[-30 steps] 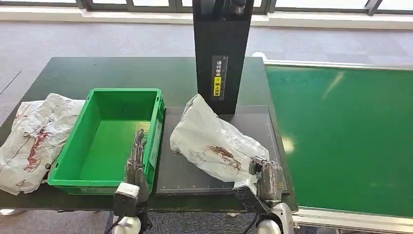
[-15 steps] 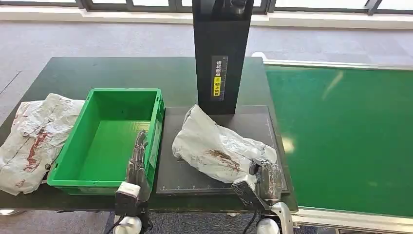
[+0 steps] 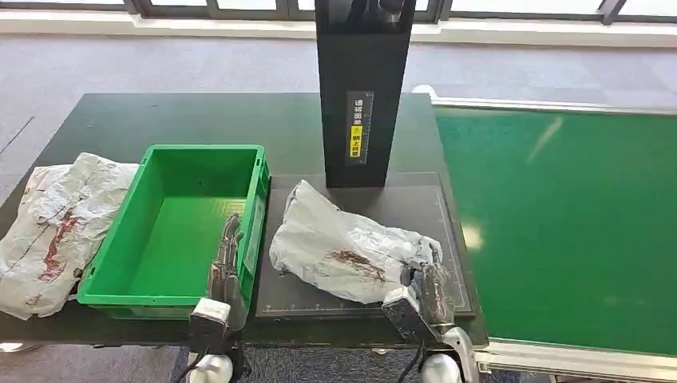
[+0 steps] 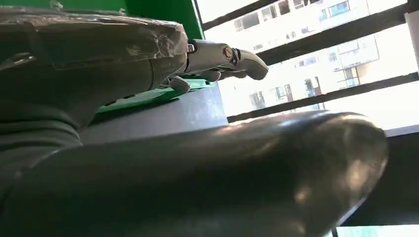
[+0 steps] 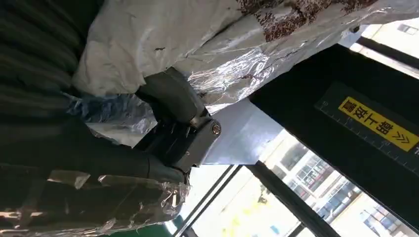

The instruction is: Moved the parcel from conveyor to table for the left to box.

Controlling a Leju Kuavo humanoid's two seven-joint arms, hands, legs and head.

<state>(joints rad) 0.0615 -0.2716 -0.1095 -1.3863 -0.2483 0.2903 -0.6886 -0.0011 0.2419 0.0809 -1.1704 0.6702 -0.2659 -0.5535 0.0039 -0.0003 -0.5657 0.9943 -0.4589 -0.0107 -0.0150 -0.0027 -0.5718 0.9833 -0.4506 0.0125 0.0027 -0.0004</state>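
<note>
So the parcel [image 3: 343, 247], a crumpled white-grey poly bag with a brown-red print, lies on the dark mat [image 3: 359, 299] on the table [image 3: 160, 116], between the green crate [image 3: 180, 227] and the conveyor [image 3: 567, 223]. Its far end points toward the black scanner column [image 3: 363, 88] without touching it, as far as we can tell. Its near right corner is in our right hand [image 3: 427, 287]. In the right wrist view the fingers [image 5: 170, 96] are clamped on the bag's film [image 5: 163, 44], with crinkled plastic bunched around them, so that hand is gripping the parcel, low over the mat's front right corner.

Our left hand [image 3: 225, 259] sits at the crate's right wall near the front, fingers extended and pointing away from us along the rim. In the left wrist view the fingers [image 4: 222, 57] are straight and close together, nothing between them, green wall just beside; whether they touch the wall we can't tell.

The crate itself holds nothing and sits just left of the mat. A second crumpled bag [image 3: 56, 231] of the same kind lies at the table's left edge, against the crate's left side. The conveyor's green belt runs along the right of the table, with grey carpet [image 3: 160, 64] beyond.
</note>
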